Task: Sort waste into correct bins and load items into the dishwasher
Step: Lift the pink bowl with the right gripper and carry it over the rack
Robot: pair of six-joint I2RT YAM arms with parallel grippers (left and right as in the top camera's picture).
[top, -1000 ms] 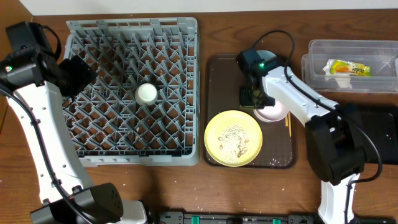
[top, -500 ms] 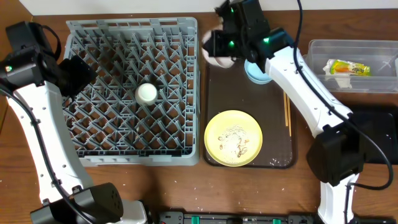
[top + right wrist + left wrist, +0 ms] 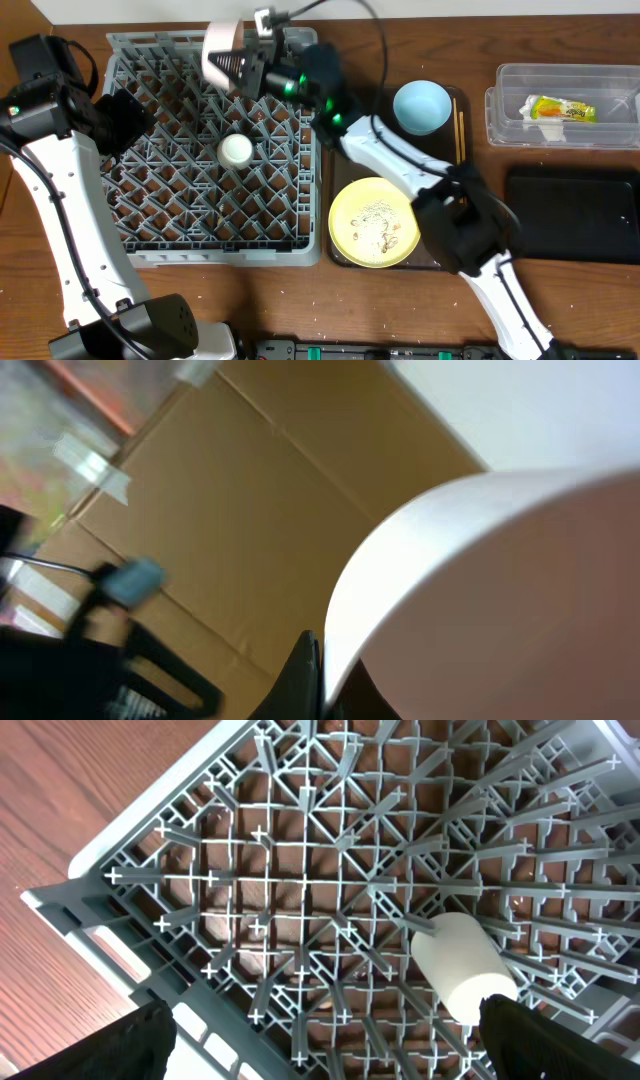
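**A:** What's the right gripper [image 3: 240, 62] got?

**B:** Its jaws are pinching the rim of the white bowl [image 3: 222, 48], which is tipped on edge (it fills most of the wrist view). The rack's [image 3: 150, 238] far wall lies under them.

**A:** And the left gripper [image 3: 325, 1020]?

**B:** Its jaws are spread with nothing between them. The cup [image 3: 462, 965] sits among the rack's pegs, just ahead of one fingertip.

**A:** Where's the plate [image 3: 375, 221]?

**B:** It's well away from both sets of jaws, with crumbs on it.

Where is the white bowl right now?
Overhead view: white bowl in the right arm's jaws, tipped sideways over the far edge of the dish rack, beyond the white cup.
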